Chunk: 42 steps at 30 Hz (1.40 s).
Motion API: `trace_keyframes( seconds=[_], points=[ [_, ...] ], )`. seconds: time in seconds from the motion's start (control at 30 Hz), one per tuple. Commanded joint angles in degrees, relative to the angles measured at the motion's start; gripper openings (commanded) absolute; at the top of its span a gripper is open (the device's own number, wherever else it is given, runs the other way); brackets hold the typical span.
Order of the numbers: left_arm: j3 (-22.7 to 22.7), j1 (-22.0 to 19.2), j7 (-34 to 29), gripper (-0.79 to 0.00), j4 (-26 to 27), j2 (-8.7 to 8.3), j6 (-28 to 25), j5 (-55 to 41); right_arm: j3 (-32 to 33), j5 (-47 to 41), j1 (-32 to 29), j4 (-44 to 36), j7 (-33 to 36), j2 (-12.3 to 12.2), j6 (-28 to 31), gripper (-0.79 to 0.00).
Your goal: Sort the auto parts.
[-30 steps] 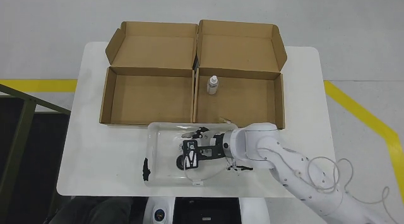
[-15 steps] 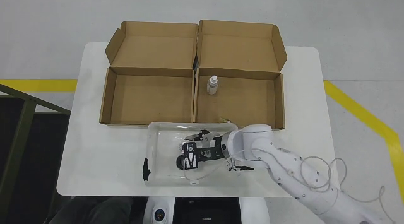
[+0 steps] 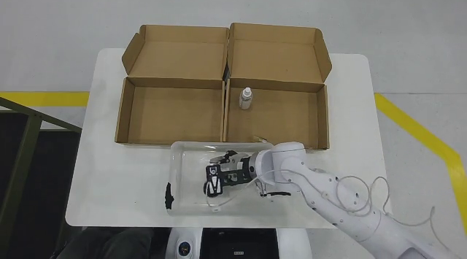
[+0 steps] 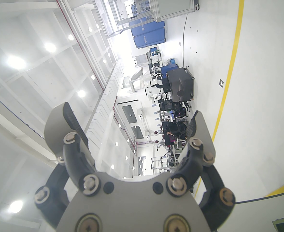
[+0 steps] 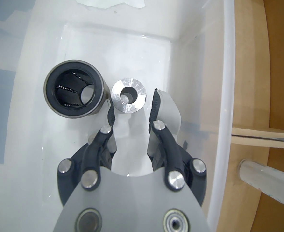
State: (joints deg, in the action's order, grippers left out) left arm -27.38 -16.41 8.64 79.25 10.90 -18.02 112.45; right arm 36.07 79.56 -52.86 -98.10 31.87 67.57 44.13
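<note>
Inside a clear plastic bin (image 3: 191, 149) at the table's front, my right gripper (image 3: 214, 183) hangs low. In the right wrist view the gripper (image 5: 132, 108) is open, its fingers on either side of a small silver metal sleeve (image 5: 135, 90) that stands on end. One finger is just close to the sleeve; the other stands a sliver off it. Right beside the sleeve stands a larger steel bearing with a black bore (image 5: 73, 89). My left gripper (image 4: 132, 112) is open and holds nothing, pointing up into the room.
Two open cardboard boxes stand behind the bin, a left one (image 3: 171, 113) and a right one (image 3: 292, 117). A small white bottle (image 3: 246, 98) stands in the right one, and it lies near the bin wall (image 5: 219, 73) as the bottle (image 5: 265, 177).
The right arm has shifted its gripper a little to the left inside the bin, toward the parts.
</note>
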Motion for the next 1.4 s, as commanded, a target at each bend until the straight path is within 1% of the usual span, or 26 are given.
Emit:
trace_keyframes(
  seconds=[0.0, 0.73, 0.8, 0.83, 0.87, 0.9, 0.93, 0.97, 1.23, 1.37],
  points=[
    [0.0, 0.0, 0.0, 0.0, 0.0, 0.0, 0.0, 0.0, -0.4, 0.0, 0.4, 0.4, -0.1, 0.3, 0.0, -0.496],
    [0.0, 0.0, 0.0, 0.0, 0.0, 0.0, 0.0, 0.0, -3.8, -0.8, 4.1, 5.6, 0.4, 3.3, 0.0, -0.465],
    [0.0, 0.0, 0.0, 0.0, 0.0, 0.0, 0.0, 0.0, -3.9, -0.8, 4.2, 5.9, 0.5, 3.5, 0.0, -0.489],
    [0.0, 0.0, 0.0, 0.0, 0.0, 0.0, 0.0, 0.0, -4.0, -0.8, 4.3, 6.0, 0.5, 3.6, 0.0, -0.52],
    [0.0, 0.0, 0.0, 0.0, 0.0, 0.0, 0.0, 0.0, -4.0, -0.9, 4.4, 6.2, 0.5, 3.7, 0.1, -0.594],
    [0.0, 0.0, 0.0, 0.0, 0.0, 0.0, 0.0, 0.0, -4.0, -1.0, 4.4, 6.3, 0.5, 3.8, 0.2, -0.696],
    [0.0, 0.0, 0.0, 0.0, 0.0, 0.0, 0.0, 0.0, -4.1, -1.1, 4.5, 6.3, 0.6, 3.9, 0.3, -0.751],
    [0.0, 0.0, 0.0, 0.0, 0.0, 0.0, 0.0, 0.0, -4.1, -1.2, 4.5, 6.4, 0.6, 3.9, 0.4, -0.785],
    [0.0, 0.0, 0.0, 0.0, 0.0, 0.0, 0.0, 0.0, -2.0, -3.0, 3.8, 4.5, -0.2, 3.7, 1.0, -0.785],
    [0.0, 0.0, 0.0, 0.0, 0.0, 0.0, 0.0, 0.0, 0.1, -3.8, 2.8, 2.5, -2.1, 3.1, 1.4, -0.785]
  ],
)
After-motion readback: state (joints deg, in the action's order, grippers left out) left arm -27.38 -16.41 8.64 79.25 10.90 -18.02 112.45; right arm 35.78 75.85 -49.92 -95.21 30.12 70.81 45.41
